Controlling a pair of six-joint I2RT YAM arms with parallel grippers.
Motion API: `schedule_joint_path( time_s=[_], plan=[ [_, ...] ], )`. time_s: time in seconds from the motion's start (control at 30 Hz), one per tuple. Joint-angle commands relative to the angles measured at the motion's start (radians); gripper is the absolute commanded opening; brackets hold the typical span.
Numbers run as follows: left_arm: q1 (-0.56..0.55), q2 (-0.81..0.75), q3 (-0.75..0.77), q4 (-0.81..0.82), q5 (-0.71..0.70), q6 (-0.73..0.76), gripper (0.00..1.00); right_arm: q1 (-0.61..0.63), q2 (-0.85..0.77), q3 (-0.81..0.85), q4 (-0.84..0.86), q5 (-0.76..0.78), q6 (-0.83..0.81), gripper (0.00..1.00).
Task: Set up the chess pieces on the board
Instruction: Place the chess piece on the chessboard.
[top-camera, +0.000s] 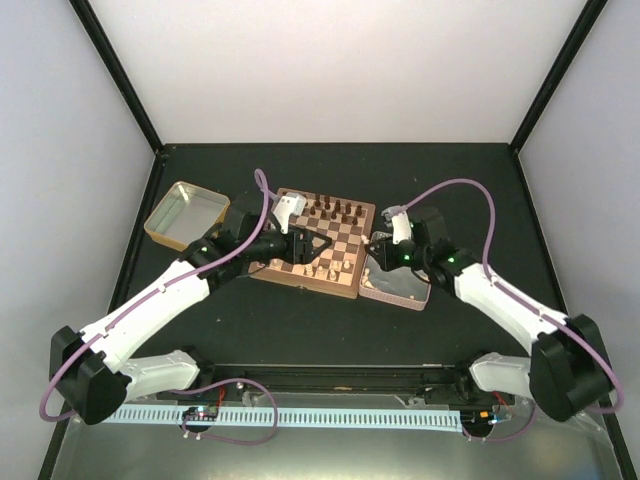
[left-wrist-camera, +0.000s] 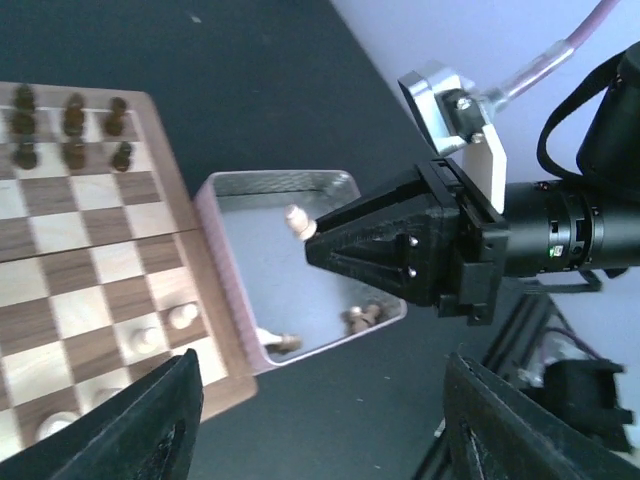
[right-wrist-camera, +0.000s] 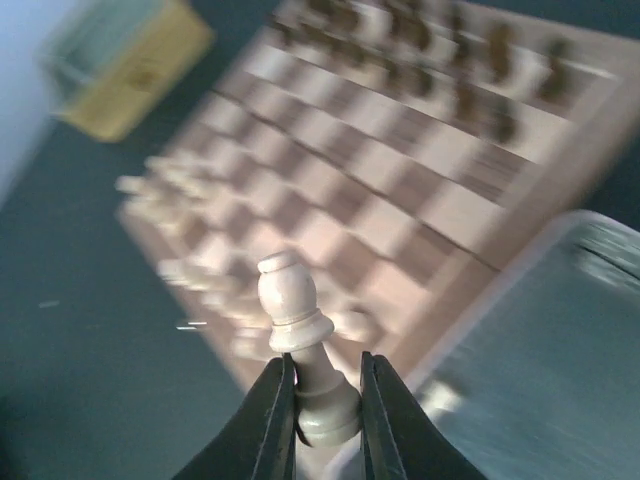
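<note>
The left arm reaches in from the near-left corner, forearm slanting across the table, and its left gripper (top-camera: 303, 245) hovers over the board (top-camera: 348, 252) with the jaws spread wide and nothing between them. The right arm bends in from the near-right corner; the right gripper (right-wrist-camera: 327, 378) hangs above the board-side end of the pink tin (left-wrist-camera: 222, 262), its fingers (right-wrist-camera: 272, 420) pinched on the base of a light tan chessman (right-wrist-camera: 293, 300) with a rounded head and a collar, carried upright.

The pink tin lies just beside the board's right edge. On its metal floor are one light tan piece (left-wrist-camera: 283, 343) on its side near the near wall, and a small brownish cluster (left-wrist-camera: 362, 318) by the right wall that is too small to name. A yellow tin (top-camera: 185, 213) lies off the board's far-left corner.

On the board, dark chessmen (top-camera: 336, 210) fill the far rows, while light tan chess pieces (top-camera: 325, 270) stand in the near rows.
</note>
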Motion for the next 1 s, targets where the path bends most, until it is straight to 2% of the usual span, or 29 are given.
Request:
schedule_joint_path(
  time_s=[0.0, 0.2, 0.4, 0.53, 0.73, 0.97],
  plan=[
    [0.005, -0.026, 0.004, 0.110, 0.174, -0.043, 0.69, 0.016, -0.112, -0.036, 0.178, -0.385, 0.007, 0.09],
    [0.005, -0.004, 0.024, 0.128, 0.290, -0.106, 0.69, 0.032, -0.185, -0.030, 0.233, -0.573, 0.013, 0.09],
    [0.008, 0.030, 0.063, 0.108, 0.390, -0.140, 0.52, 0.042, -0.204, -0.012, 0.208, -0.636, -0.018, 0.09],
    [0.006, 0.048, 0.070, 0.121, 0.445, -0.163, 0.47, 0.047, -0.201, -0.004, 0.193, -0.648, -0.031, 0.09],
    [0.006, 0.091, 0.074, 0.102, 0.480, -0.167, 0.39, 0.050, -0.194, 0.006, 0.190, -0.656, -0.032, 0.09],
    [0.006, 0.106, 0.080, 0.109, 0.483, -0.163, 0.20, 0.053, -0.189, 0.014, 0.167, -0.671, -0.050, 0.09]
  ],
)
